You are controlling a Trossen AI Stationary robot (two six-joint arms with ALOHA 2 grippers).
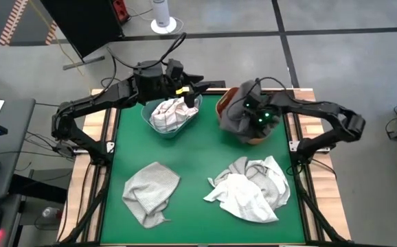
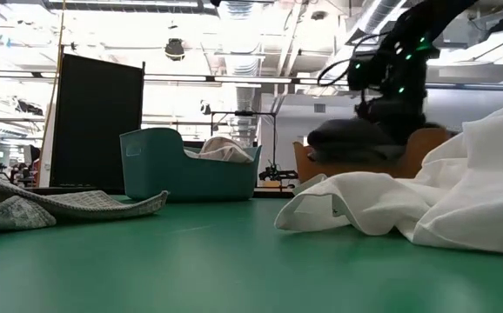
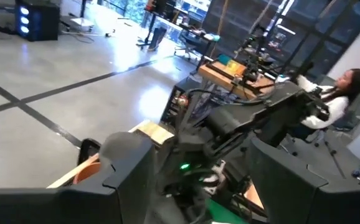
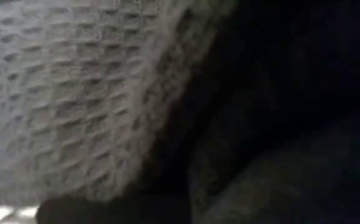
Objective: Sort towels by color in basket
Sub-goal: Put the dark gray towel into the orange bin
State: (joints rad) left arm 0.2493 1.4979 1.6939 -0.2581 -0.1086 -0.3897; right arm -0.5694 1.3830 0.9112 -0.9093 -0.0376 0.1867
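The green surface (image 1: pixel 198 171) carries two baskets at its far side and loose towels at its near side. The teal basket (image 1: pixel 171 120) stands far left of the middle, and a white towel with thin dark check lines (image 1: pixel 169 113) lies bunched inside it. The orange-brown basket (image 1: pixel 250 120) stands to the right of it, well apart, and a dark grey towel (image 1: pixel 234 118) is heaped in it and hangs over its left rim.

The right gripper (image 1: pixel 257 116) is down at the orange-brown basket, right at the dark grey towel. In the right wrist view a waffle-textured grey cloth (image 4: pixel 80 87) fills almost the whole picture, very close to the camera. The jaws are buried in the cloth, so I cannot tell whether they are wide, narrow or holding it.

The left gripper (image 1: pixel 191 88) hangs over the far rim of the teal basket, above the checked towel and not touching it. In the left wrist view its two dark fingers (image 3: pixel 127 180) stand clearly apart with nothing between them, so the jaws are wide.

At the near side, a light grey towel (image 1: pixel 150 192) lies crumpled on the left. A pile of white towels (image 1: pixel 250 189) lies on the right, apart from it. In the low view this white pile (image 2: pixel 408 200) is large in the front, with the light grey one (image 2: pixel 51 207) flat at the left edge.
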